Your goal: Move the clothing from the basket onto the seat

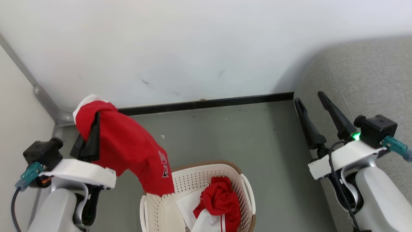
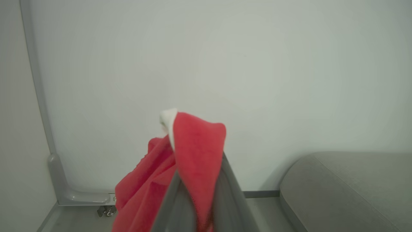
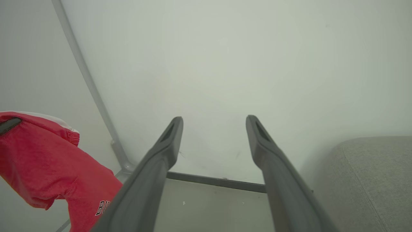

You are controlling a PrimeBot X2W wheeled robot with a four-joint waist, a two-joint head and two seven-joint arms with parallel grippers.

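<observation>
So there are two red garments here. One is up in the air: the left gripper (image 1: 95,129) has its fingers pinched together on the raised garment (image 1: 132,151), with one finger lying over the cloth so you can see its tip. In the head view its long axis runs diagonally. The white-trimmed end sits at the top left above the fingertips, and the rest trails down to the right. The bottom hem points down at the left rim of the basket (image 1: 206,166) and overlaps it in that view. There's a small printed logo near that lower end. The left wrist view shows the same thing, with red fabric bunched between the two fingers and spilling off to the left.

The second garment (image 1: 220,199) is crumpled in a heap inside the basket, no real direction to it, more of a ball. White fabric lies under and beside it, and I can't tell if that's part of the same piece or a separate one.

There's one basket, on the grey floor (image 1: 225,135) near the wall (image 1: 193,48). The one grey sofa (image 1: 363,83) is off to the right with nothing on the part that's visible.

The right gripper (image 1: 309,98) is spread wide and holding nothing, with its fingers pointing up at the wall right by the sofa's edge.
</observation>
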